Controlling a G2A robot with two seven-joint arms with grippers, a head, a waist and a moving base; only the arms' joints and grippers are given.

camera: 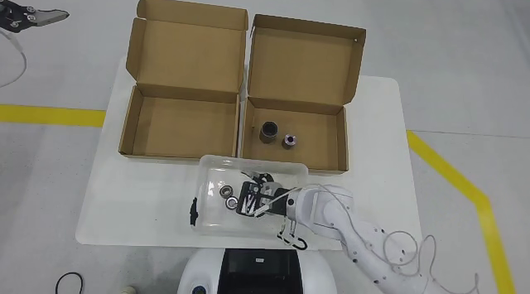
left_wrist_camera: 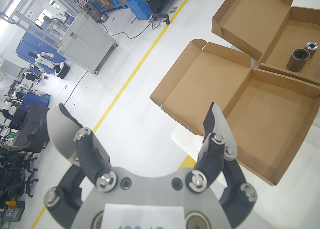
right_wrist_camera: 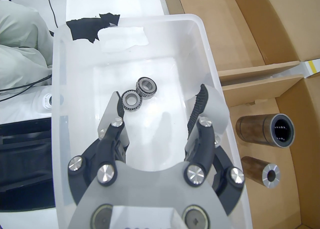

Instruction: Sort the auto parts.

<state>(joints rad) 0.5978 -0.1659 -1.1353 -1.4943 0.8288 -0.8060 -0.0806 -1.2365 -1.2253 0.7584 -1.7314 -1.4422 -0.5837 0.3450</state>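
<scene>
Right claw [right_wrist_camera: 161, 94] is hovering, released, inside the clear bin [right_wrist_camera: 197, 29].
You are seeing two bearings [right_wrist_camera: 132, 99] lying just beside it; the left claw [left_wrist_camera: 136, 106] is hanging released at far left.

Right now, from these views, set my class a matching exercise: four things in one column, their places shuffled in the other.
1 roller bearings
2 linear bushing
3 black tape
4 left gripper

A off the table, open
B in a cardboard box
C on the clear bin's floor
D on the bin's end wall

Pairs: 1-C, 2-B, 3-D, 4-A
</scene>
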